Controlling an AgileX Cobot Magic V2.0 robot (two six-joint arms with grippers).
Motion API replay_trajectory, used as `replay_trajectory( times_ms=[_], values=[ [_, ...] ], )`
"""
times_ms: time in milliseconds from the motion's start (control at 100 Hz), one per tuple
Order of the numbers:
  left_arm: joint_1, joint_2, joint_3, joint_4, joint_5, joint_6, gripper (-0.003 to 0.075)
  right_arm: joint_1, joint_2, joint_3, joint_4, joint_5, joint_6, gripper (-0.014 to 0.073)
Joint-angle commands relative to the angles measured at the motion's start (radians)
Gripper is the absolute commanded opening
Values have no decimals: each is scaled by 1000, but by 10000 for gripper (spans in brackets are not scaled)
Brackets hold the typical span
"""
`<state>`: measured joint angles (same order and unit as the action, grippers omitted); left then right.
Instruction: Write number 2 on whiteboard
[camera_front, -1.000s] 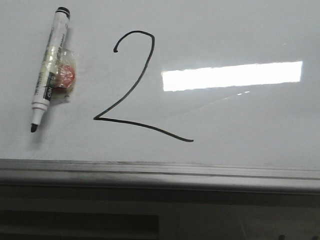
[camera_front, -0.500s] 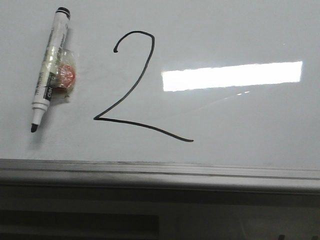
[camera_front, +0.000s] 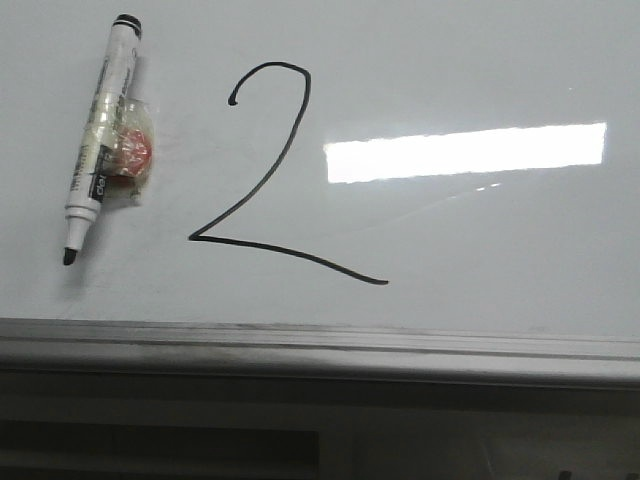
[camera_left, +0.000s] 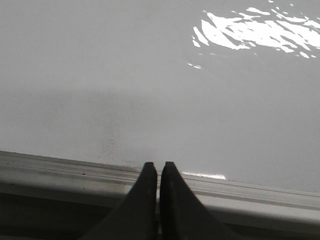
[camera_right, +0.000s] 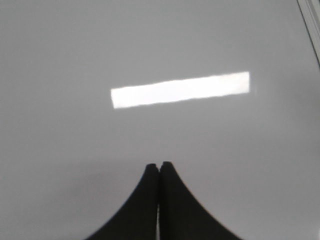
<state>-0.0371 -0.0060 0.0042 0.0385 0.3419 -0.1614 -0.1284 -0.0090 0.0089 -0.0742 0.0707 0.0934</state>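
A bright rectangular light reflection (camera_front: 465, 152) shows that a long lamp shines from above. Below the near grey metal edge (camera_front: 320, 350) the space is dark and dim, with a darker band (camera_front: 150, 445) low on the left.

Even, cool overhead light; front view is sharp. Hard glare bar (camera_front: 465, 152) on the whiteboard (camera_front: 480, 60), blown out to pure white, with faint streaks under it. The marker (camera_front: 98, 140) throws a soft short shadow on its right side. Below the frame edge (camera_front: 320, 345) it goes dim and murky. From my left wrist the glare (camera_left: 260, 30) breaks into ragged patches, my left gripper (camera_left: 159, 167) near-black, no detail. My right wrist view is soft, slightly blurred; right gripper (camera_right: 159, 167) a silhouette.
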Motion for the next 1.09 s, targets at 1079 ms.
replay_trajectory(
  times_ms=[1079],
  values=[
    [-1, -26, 27, -1, -43, -5, -19, -24, -25, 23, 10, 222, -21, -71]
  ],
)
